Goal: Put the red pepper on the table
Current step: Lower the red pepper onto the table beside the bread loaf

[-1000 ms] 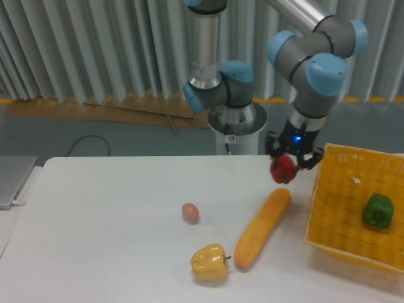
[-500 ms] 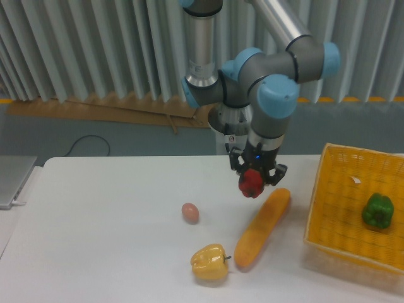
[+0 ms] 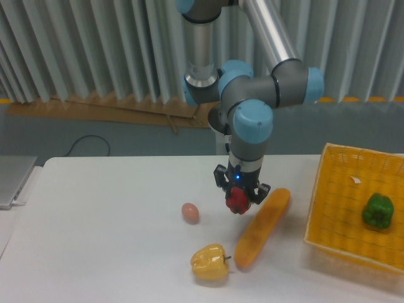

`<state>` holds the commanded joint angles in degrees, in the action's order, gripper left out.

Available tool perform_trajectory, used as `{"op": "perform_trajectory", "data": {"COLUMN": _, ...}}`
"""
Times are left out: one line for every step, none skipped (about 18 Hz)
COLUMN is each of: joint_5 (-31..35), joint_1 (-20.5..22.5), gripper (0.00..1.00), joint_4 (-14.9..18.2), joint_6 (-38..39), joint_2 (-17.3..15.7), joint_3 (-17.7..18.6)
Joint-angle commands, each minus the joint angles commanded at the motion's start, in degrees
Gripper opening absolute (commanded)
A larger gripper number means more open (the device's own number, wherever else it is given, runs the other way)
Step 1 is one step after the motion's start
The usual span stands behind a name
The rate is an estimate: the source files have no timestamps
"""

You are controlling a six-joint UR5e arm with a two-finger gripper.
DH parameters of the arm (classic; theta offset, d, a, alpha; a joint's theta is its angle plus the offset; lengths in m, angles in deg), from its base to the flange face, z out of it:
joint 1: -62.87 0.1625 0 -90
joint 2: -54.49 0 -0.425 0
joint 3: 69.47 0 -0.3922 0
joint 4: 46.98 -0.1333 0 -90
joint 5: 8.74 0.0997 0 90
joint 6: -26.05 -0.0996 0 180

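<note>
Corrugated grey wall panels and a strip of brown cardboard form the background behind the large flat white table. At centre, the black two-finger gripper is pinched on the small glossy red pepper, which hangs beneath it and is still well above the surface.

Progress: the red pepper is out of the yellow woven basket, which lies well to the gripper's right in the picture, and is positioned over open tabletop. What is left, by this reading, is the last lowering, the release, and the withdrawal of the arm.

Pose: the grey-and-blue jointed arm reaches out from its base behind the table, its wrist turned straight down so that the fingers point at the surface.

Neighbouring objects: a long orange carrot-shaped vegetable lies just beside the gripper on its basket side; a small pinkish egg-shaped object lies near on the opposite side; a yellow bell pepper sits nearer the camera; a green bell pepper rests in the basket.
</note>
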<state>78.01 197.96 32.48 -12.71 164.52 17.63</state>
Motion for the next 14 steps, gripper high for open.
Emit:
{"op": "perform_trajectory", "data": {"joint_5": 0.0, "joint_1": -0.2, "gripper": 0.15, "joint_4": -0.2, "joint_6": 0.0, "joint_2": 0.0, "joint_3": 0.0}}
{"op": "perform_trajectory", "data": {"joint_5": 0.1, "joint_1": -0.3, "gripper": 0.15, "joint_4": -0.3, "joint_6": 0.0, "joint_2": 0.0, "joint_3": -0.2}}
{"op": "perform_trajectory", "data": {"joint_5": 0.0, "joint_1": -0.2, "gripper": 0.16, "joint_4": -0.3, "joint_6": 0.0, "joint_2": 0.1, "joint_3": -0.2}}
{"op": "perform_trajectory", "data": {"joint_5": 0.0, "joint_1": -0.3, "gripper": 0.16, "joint_4": -0.4, "joint_6": -0.1, "joint_2": 0.2, "joint_3": -0.1}}
{"op": "perform_trajectory", "data": {"joint_5": 0.0, "joint_1": -0.3, "gripper": 0.16, "joint_4": -0.4, "joint_6": 0.0, "joint_2": 0.4, "joint_3": -0.2}}
{"op": "perform_trajectory", "data": {"joint_5": 0.1, "joint_1": -0.3, "gripper": 0.16, "joint_4": -0.4, "joint_6": 0.0, "joint_2": 0.8, "joint_3": -0.2}}
{"op": "perform_trajectory", "data": {"joint_5": 0.1, "joint_1": -0.4, "gripper": 0.16, "joint_4": -0.4, "joint_6": 0.0, "joint_2": 1.0, "joint_3": -0.2}}
{"op": "perform_trajectory", "data": {"joint_5": 0.1, "joint_1": -0.4, "gripper": 0.16, "joint_4": -0.6, "joint_6": 0.0, "joint_2": 1.2, "joint_3": -0.2}}
{"op": "perform_trajectory", "data": {"joint_5": 0.3, "joint_1": -0.5, "gripper": 0.16, "joint_4": -1.3, "joint_6": 0.0, "joint_2": 1.3, "joint_3": -0.1}}
{"op": "perform_trajectory", "data": {"joint_5": 0.8, "joint_1": -1.2, "gripper": 0.16, "joint_4": -2.2, "joint_6": 0.0, "joint_2": 1.7, "joint_3": 0.0}}
{"op": "perform_trajectory", "data": {"joint_5": 1.8, "joint_1": -1.6, "gripper": 0.17, "joint_4": -2.6, "joint_6": 0.3, "joint_2": 2.2, "joint_3": 0.0}}
{"op": "perform_trajectory", "data": {"joint_5": 2.9, "joint_1": -1.7, "gripper": 0.17, "joint_4": -2.9, "joint_6": 0.7, "joint_2": 2.4, "joint_3": 0.0}}
{"op": "perform_trajectory", "data": {"joint_5": 3.2, "joint_1": -1.7, "gripper": 0.17, "joint_4": -3.3, "joint_6": 1.0, "joint_2": 2.7, "joint_3": 0.0}}
{"op": "perform_trajectory", "data": {"joint_5": 3.2, "joint_1": -1.7, "gripper": 0.19, "joint_4": -3.5, "joint_6": 1.0, "joint_2": 2.7, "joint_3": 0.0}}
